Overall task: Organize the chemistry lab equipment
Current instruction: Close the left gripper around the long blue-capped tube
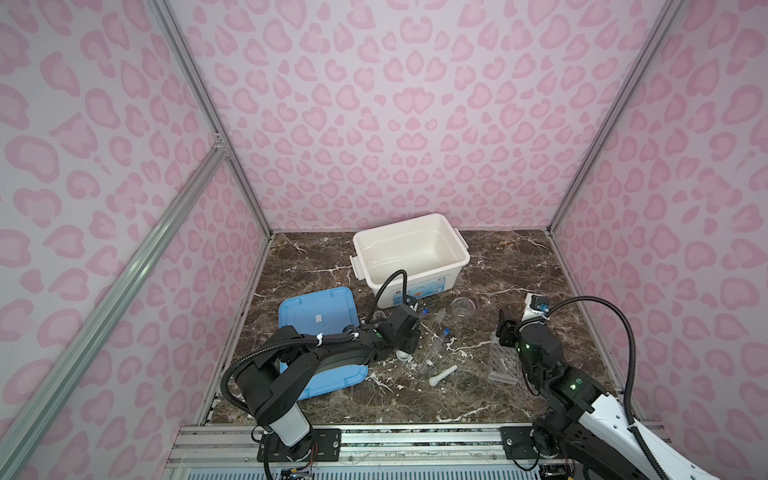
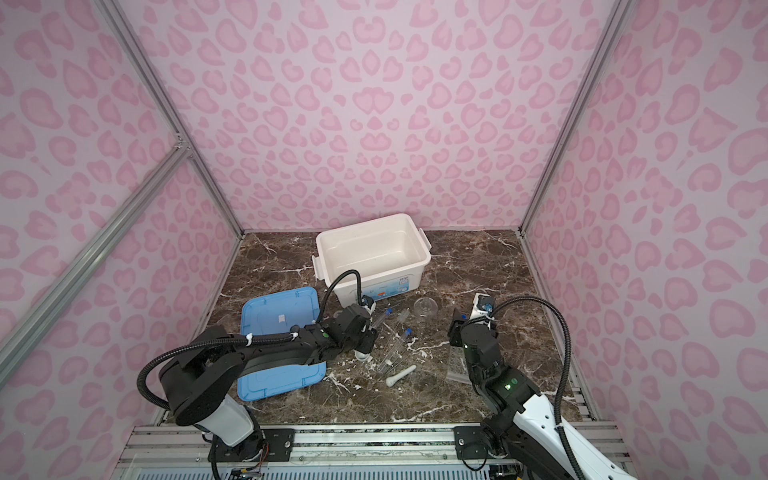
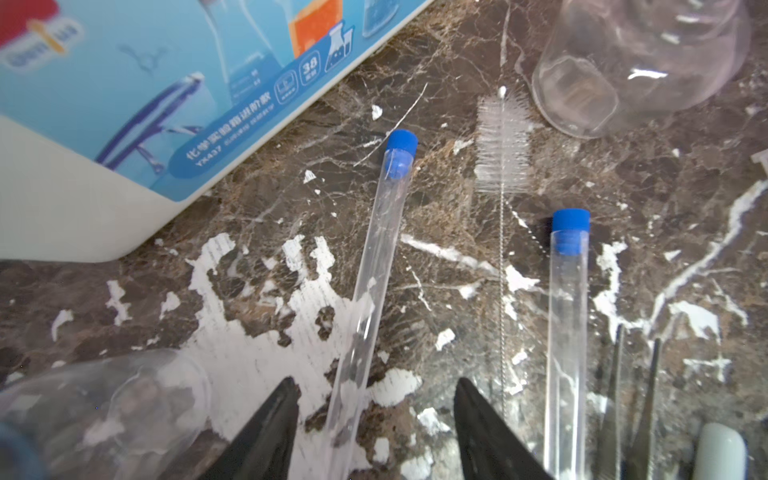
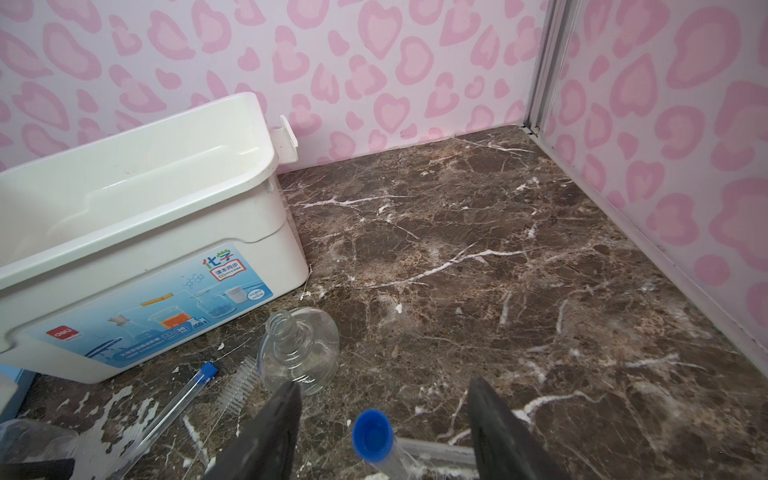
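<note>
In the left wrist view a blue-capped test tube lies flat on the marble. Its lower part runs between the fingers of my left gripper, which is open with gaps on both sides. A second test tube lies alongside. My right gripper is also open. A blue-capped tube stands between its fingers, touching neither, by the clear rack. In a top view the rack lies below the right gripper. The white pestle and mortar bowl sit mid-table. A clear glass flask stands upright.
The open white bin stands at the back, and its blue lid lies under my left arm. A bristle brush, black tweezers and another glass vessel lie close to the left gripper.
</note>
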Controlling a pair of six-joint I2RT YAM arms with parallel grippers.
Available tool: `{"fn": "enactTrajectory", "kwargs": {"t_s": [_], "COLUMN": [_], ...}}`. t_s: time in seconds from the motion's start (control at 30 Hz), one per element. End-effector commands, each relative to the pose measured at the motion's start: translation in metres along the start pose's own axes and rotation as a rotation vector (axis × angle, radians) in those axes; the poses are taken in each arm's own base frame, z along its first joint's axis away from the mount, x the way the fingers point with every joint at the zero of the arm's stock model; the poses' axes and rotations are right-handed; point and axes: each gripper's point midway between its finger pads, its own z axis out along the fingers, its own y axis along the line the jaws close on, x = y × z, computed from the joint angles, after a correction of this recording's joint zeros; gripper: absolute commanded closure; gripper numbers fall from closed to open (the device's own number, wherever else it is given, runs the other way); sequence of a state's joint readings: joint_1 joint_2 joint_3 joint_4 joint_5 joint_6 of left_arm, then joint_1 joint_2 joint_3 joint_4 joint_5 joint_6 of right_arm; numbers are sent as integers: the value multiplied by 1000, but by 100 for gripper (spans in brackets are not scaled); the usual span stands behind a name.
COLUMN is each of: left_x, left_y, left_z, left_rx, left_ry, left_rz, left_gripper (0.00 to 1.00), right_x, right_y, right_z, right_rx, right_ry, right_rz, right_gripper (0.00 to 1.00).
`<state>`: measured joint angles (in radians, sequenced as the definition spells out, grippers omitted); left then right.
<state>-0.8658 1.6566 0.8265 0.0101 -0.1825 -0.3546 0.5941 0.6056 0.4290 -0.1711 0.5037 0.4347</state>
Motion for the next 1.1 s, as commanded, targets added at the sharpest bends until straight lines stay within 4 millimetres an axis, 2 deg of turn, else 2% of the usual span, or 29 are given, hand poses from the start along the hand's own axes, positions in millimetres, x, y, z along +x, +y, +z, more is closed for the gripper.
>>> {"fn": "enactTrajectory", "kwargs": {"t_s": [0.0,0.8,0.93,0.97,1.07], "left_x": [-2,2,3,3,6], "left_y": [1,7,5,5,1], "left_z": [4,26,29,29,31], "left_rx": [-4,-16,-9,-5,18], "left_ry": [11,60,69,70,84], "left_rz": [-3,15,26,29,39], "left_gripper": [41,62,63,66,68], "right_x": [-1,-1,-1,-2,-2], "right_y": [2,5,4,4,3], "right_z": [0,5,5,5,5], "right_rx": [-10,-30,-25,-25,-20], "right_ry": [2,22,19,18,16], "right_rz": [14,31,32,33,36], "right_gripper": [34,33,33,33,33]}}
